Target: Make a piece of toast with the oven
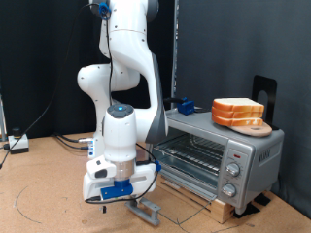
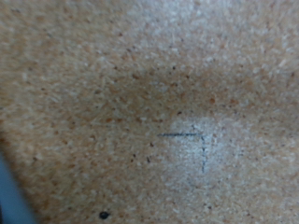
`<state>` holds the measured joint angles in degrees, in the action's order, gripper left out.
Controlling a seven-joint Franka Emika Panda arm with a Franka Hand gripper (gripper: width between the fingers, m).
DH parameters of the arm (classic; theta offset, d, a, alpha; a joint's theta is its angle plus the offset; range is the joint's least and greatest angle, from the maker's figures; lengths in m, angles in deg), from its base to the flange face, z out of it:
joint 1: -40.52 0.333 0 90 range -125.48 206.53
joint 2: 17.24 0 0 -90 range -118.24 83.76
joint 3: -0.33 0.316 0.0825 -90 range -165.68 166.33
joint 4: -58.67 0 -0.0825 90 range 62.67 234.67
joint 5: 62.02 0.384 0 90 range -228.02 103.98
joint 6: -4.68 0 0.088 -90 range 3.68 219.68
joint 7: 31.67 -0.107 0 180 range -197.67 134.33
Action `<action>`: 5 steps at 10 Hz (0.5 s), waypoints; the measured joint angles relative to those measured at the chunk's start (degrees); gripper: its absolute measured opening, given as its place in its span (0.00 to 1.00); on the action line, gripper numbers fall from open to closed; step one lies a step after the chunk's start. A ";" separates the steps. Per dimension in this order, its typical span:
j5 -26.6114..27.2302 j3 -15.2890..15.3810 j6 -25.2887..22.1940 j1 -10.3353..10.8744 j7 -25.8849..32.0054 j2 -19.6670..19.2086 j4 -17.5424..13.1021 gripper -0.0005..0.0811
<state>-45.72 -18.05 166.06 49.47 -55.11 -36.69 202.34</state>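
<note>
Pincer (image 1: 109, 194) hangs low over the brown particle-board bench (image 1: 49, 194); it is released, and the blurred wrist view shows only bare board. Beside it lies the boxy silver toaster oven's (image 1: 219, 155) opened door. Beyond, atop the oven, pale slices of bread (image 1: 238, 112) sit stacked on a round wooden board (image 1: 255, 127). Risk: swinging up could clip that door.

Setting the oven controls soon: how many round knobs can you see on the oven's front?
2, in a column on the oven front's right panel: top knob, bottom knob. None seems hidden.
</note>
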 joint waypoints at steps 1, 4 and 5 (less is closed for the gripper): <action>0.18 0.25 0.93 -0.42 0.71 -0.63 -0.02 1.00; 5.85 6.21 10.10 -7.51 11.07 0.16 2.42 1.00; 7.96 8.18 10.57 -10.54 14.72 1.52 3.06 1.00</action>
<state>-37.76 -9.87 176.63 38.94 -40.39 -35.17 205.40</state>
